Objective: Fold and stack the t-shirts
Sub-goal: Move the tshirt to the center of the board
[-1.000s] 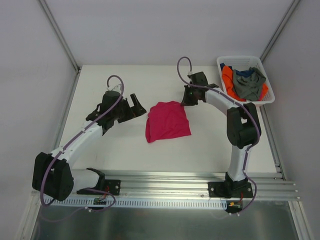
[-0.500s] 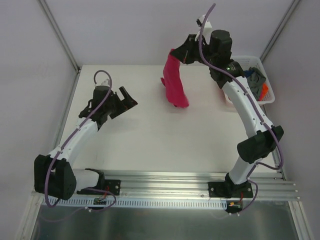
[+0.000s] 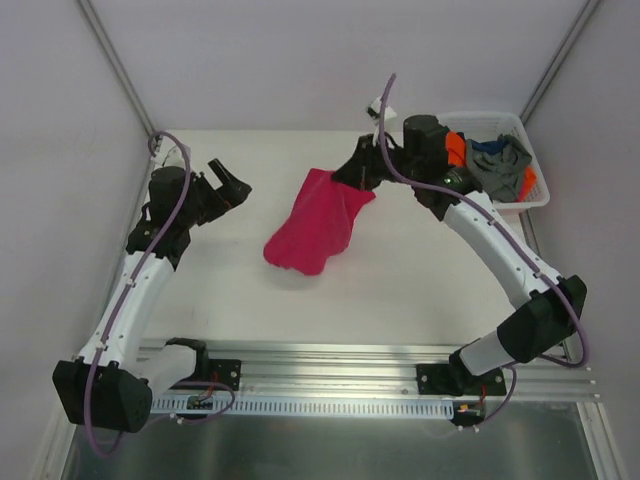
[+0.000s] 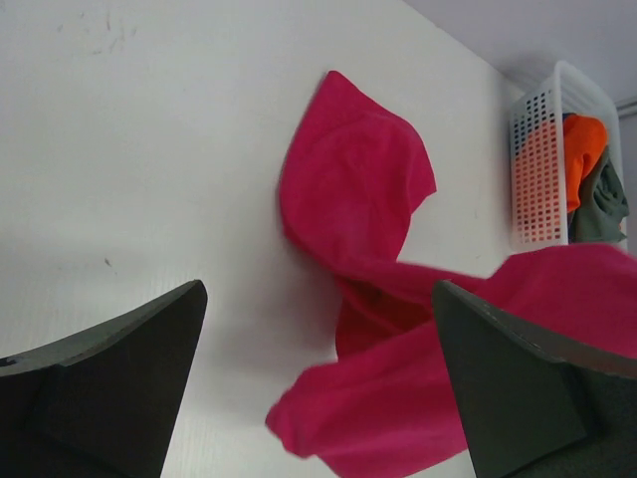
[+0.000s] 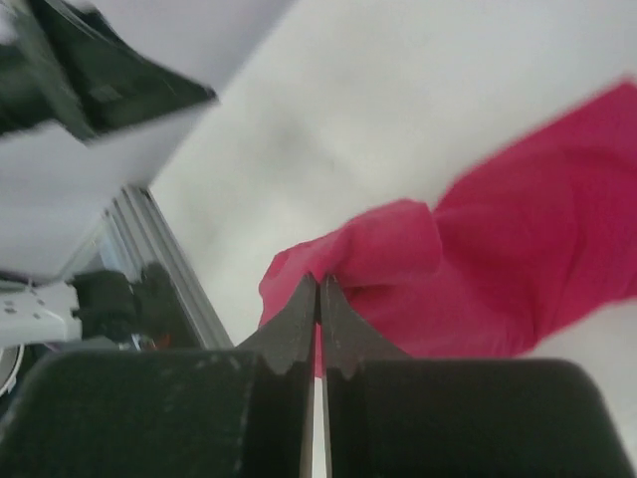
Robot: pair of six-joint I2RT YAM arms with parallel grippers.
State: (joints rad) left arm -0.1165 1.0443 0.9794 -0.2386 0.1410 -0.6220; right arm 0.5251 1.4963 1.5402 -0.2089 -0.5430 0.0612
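Right pincer [image 3: 356,170] is clamped together on the upper edge of the magenta-pink t-shirt [image 3: 316,225], which trails from it toward 7 o'clock, that end swinging above the white surface [image 3: 400,285] near centre. Left pincer [image 3: 228,184] stands with jaws wide apart, gripping nothing, at 9 o'clock of that shirt and apart from it. Grey t-shirt [image 3: 502,168], orange t-shirt [image 3: 455,150] and dark blue t-shirt [image 3: 487,146] lie heaped in the white basket [image 3: 480,116] at the surface's 2 o'clock corner.

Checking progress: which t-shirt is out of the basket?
The pink t-shirt, pinched by the right gripper; the orange, grey and dark blue ones lie in the white basket.
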